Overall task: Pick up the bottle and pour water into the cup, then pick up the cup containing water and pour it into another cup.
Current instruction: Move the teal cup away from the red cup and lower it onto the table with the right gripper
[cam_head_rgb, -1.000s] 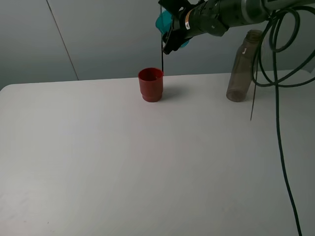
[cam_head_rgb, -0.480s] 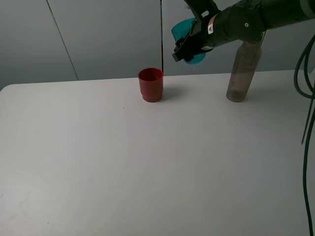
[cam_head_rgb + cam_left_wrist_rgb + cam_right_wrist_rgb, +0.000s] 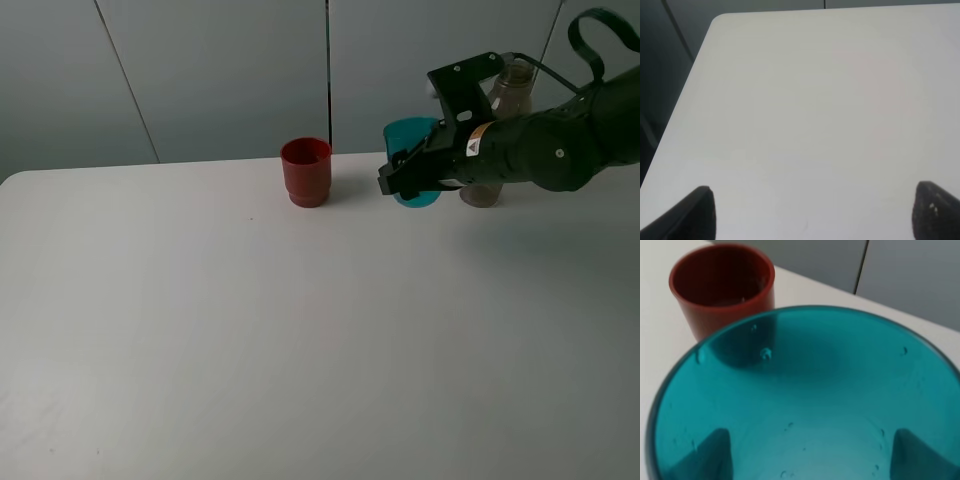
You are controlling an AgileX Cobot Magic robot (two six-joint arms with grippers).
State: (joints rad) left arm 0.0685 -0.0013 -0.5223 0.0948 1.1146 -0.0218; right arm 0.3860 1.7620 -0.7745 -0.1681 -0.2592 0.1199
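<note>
One right claw [image 3: 412, 180] grips cup [image 3: 412, 150]; red cup [image 3: 306, 172] near far table edge.

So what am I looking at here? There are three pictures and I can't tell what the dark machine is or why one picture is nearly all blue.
It is a robot with two arms, each ending in a two-fingered gripper. The wide picture comes from a camera mounted high above the white table. There the right gripper holds a teal cup, upright, near the table. A red cup stands on the table, and a tall greyish bottle stands behind the arm.

The blue picture comes from a small camera on that arm's wrist, looking straight into the teal cup; only droplets cling inside.

The mostly white picture is the other arm's wrist camera: the left gripper has its fingers apart over bare table, holding nothing.
</note>
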